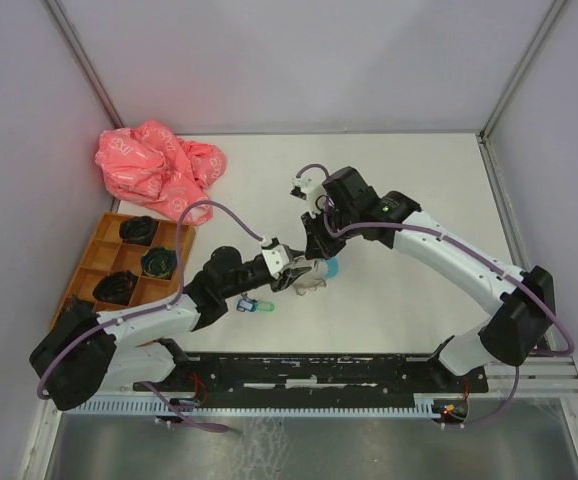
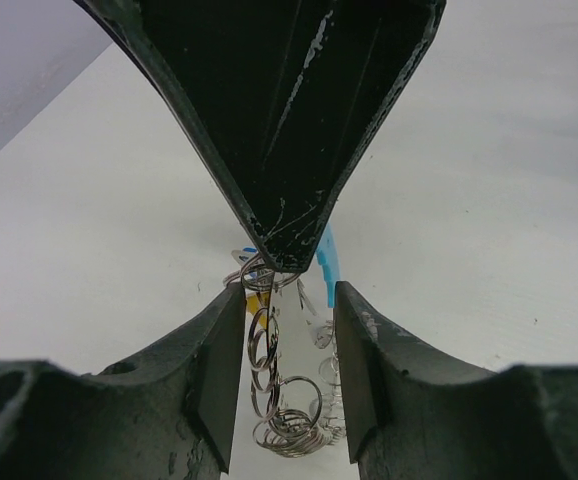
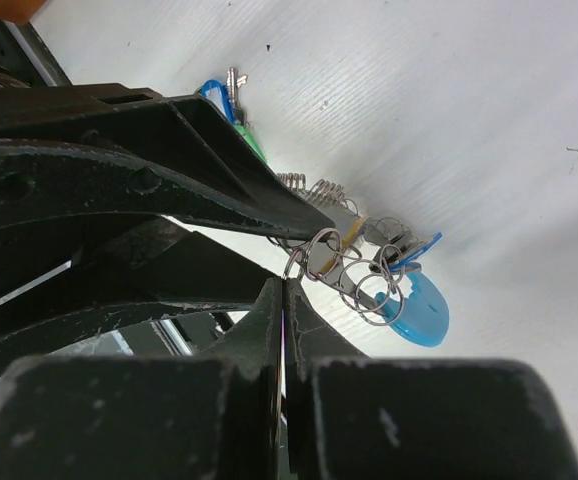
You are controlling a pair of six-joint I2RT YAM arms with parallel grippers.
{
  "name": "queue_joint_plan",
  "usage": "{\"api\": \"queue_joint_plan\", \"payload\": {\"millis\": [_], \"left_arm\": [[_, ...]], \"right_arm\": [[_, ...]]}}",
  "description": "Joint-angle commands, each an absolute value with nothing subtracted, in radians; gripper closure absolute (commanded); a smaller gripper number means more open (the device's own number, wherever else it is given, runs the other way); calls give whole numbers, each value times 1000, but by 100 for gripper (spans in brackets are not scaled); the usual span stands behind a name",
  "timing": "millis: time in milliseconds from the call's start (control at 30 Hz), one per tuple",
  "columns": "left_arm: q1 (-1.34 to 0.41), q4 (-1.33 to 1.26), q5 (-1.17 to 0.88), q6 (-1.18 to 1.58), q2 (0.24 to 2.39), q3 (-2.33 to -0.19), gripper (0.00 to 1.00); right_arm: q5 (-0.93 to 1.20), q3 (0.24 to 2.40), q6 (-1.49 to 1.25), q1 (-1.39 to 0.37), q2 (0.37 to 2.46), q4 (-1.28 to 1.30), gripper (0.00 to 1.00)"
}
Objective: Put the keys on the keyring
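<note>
Right gripper (image 3: 284, 290) pinched shut on the keyring (image 3: 354, 275) mid-table (image 1: 419, 180), likely steadying it for left gripper (image 2: 287, 330), jaws apart astride its loops, ungripped; tagged keys (image 1: 257, 305) lay just beside.

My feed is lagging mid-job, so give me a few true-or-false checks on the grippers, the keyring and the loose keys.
1. The right gripper is shut at the keyring. True.
2. The left gripper is clamped fully shut. False: it stands open around the keyring.
3. The blue- and green-tagged keys sit in the wooden tray. False: they lie on the table, near the left gripper.
4. The pink bag lies outside the tray. True.
</note>
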State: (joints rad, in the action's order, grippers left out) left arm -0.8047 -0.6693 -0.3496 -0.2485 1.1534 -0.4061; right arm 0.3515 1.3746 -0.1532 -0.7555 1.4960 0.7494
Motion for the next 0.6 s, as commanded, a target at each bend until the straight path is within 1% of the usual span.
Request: {"api": "queue_joint_plan", "payload": {"millis": [0,233,333,433,533,567], "left_arm": [[-809,-721,-369,-289,1168,-455,55],[-809,-724,-389,-290,1186,-466,66],[-809,-724,-390,-290,1188,-464,76],[-810,-723,-387,-283,1194,-457,82],[-808,-730,-388,-269,1195,-450,95],[-809,-737,-388,-263,1194,-445,97]], "right_arm": [[377,1411,-167,-757,1497,725,99],[400,1428,-182,-758,1523,741,99],[399,1430,-189,-758,1525,729,99],[397,1423,-194,-758,1514,702,98],[402,1414,-199,-757,1508,682,97],[403,1411,-199,-758,1508,678,96]]}}
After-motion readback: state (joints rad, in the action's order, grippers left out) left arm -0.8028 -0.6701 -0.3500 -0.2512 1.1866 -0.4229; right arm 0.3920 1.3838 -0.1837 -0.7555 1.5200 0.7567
